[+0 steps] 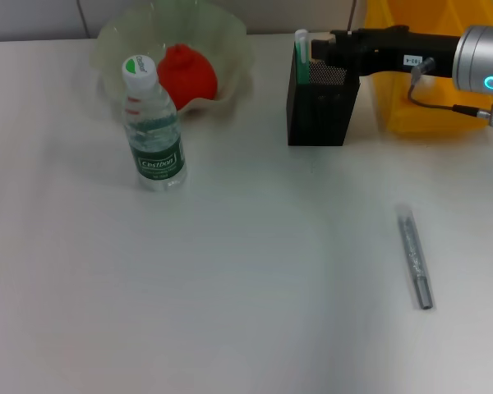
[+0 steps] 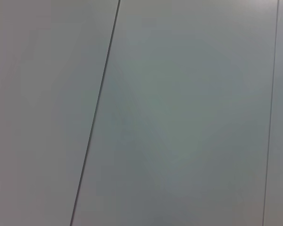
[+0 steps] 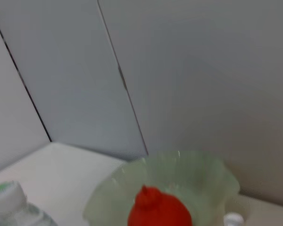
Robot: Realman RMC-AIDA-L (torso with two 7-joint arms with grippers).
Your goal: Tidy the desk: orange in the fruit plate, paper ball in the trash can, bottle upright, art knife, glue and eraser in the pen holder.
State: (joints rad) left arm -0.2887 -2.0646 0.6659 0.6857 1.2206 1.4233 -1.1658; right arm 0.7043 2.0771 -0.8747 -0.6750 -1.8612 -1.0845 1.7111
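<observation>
The orange lies in the pale-green fruit plate at the back; both also show in the right wrist view, orange and plate. The bottle stands upright in front of the plate. My right gripper reaches in from the right over the black mesh pen holder. A white-and-green glue stick stands upright at the holder's left inner side. The grey art knife lies on the table at the front right. The yellow trash can stands behind my right arm. The eraser and paper ball are hidden. My left gripper is out of view.
The white table's back edge meets grey wall panels. My right arm's silver wrist crosses in front of the trash can.
</observation>
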